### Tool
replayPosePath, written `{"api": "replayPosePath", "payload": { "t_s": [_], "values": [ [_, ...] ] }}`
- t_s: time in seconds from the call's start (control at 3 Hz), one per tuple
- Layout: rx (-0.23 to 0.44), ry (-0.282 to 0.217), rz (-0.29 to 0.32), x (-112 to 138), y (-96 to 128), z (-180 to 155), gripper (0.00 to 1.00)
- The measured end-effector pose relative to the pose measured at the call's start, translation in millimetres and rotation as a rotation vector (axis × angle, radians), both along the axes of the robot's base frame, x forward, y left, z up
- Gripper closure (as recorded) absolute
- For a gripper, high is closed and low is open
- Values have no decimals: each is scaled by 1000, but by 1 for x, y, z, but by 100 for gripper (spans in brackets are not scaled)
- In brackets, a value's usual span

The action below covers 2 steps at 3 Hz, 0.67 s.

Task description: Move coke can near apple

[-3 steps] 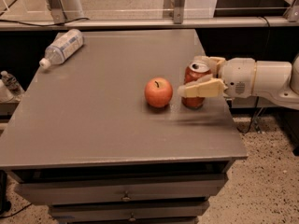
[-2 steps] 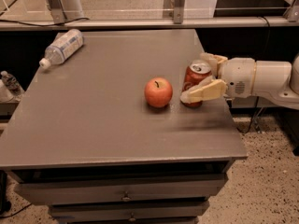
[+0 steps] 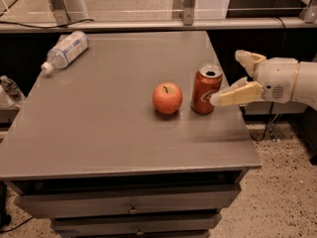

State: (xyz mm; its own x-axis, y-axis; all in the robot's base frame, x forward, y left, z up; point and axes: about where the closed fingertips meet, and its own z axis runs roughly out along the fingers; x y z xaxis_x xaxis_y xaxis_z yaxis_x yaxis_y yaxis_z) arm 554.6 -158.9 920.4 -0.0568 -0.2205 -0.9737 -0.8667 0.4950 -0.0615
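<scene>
The coke can point(image 3: 205, 90) stands upright on the grey table point(image 3: 99, 123), just right of the red-orange apple point(image 3: 167, 98), with a small gap between them. My gripper point(image 3: 233, 78) is at the right edge of the table, to the right of the can. It is open. The near finger point(image 3: 237, 94) points at the can's right side, its tip at or almost at the can. The far finger point(image 3: 247, 59) is behind and apart from the can. The can stands free on the table.
A clear plastic water bottle point(image 3: 65, 50) lies on its side at the table's far left corner. Drawers point(image 3: 133, 209) sit below the table front. Another bottle point(image 3: 7, 89) stands off the left edge. Cables run on the floor at right.
The gripper has drawn back to the right, away from the can. The can now stands free beside the apple.
</scene>
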Motion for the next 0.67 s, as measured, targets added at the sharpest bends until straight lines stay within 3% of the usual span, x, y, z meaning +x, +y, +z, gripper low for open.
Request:
{"api": "replayPosePath", "payload": {
  "t_s": [0.33, 0.67],
  "values": [
    [-58, -77, -124, -9, -54, 30, 0],
    [-61, -82, -137, -11, -60, 33, 0]
  ]
}}
